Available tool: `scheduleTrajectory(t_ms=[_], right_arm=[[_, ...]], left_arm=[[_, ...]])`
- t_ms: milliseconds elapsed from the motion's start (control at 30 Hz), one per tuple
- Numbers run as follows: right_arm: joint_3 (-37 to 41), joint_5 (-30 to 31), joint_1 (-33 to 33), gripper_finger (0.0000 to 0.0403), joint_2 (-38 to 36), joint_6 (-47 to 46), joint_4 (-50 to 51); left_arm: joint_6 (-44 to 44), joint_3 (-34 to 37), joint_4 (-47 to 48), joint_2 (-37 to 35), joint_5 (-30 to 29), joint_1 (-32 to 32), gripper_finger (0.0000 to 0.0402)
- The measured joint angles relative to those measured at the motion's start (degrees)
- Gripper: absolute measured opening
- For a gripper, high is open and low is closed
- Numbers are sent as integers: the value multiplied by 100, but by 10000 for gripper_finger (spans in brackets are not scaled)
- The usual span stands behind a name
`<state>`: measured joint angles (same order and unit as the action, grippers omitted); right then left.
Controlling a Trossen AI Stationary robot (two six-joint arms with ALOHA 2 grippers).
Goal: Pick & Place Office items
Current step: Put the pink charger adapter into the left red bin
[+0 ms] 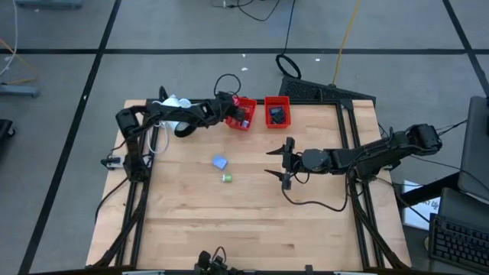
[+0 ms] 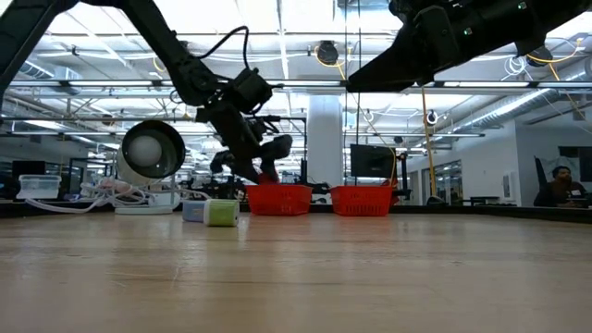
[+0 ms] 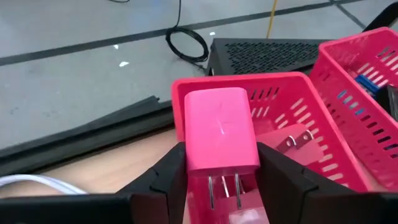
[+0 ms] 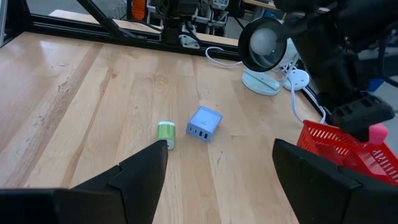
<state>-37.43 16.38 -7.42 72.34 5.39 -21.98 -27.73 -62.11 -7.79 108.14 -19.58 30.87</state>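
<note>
Two left fingers point(image 3: 280, 180) are clamping a pink charger point(image 3: 221, 134), prongs pointing back toward the wrist, right over the near tray point(image 3: 286, 118). The right gripper point(image 1: 280, 162) is waiting with fingers apart, nearer the blue charger point(image 4: 204, 124).

No legible text, label, brand, number or sign appears in any of the four views. The pink charger point(image 3: 221, 134), the pale blue charger point(image 4: 204, 124), the green piece point(image 4: 166, 132) and the red trays point(image 1: 277, 111) show plain, unmarked faces. Panels and screens in the room beyond the desk point(image 1: 252, 191) are too small to read.
</note>
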Motion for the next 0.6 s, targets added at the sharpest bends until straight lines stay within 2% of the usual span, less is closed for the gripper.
scheduleTrajectory(t_ms=[600], right_arm=[[0, 0, 0, 279, 2, 0, -2]], left_arm=[[-61, -2, -6, 143, 154, -165, 168]])
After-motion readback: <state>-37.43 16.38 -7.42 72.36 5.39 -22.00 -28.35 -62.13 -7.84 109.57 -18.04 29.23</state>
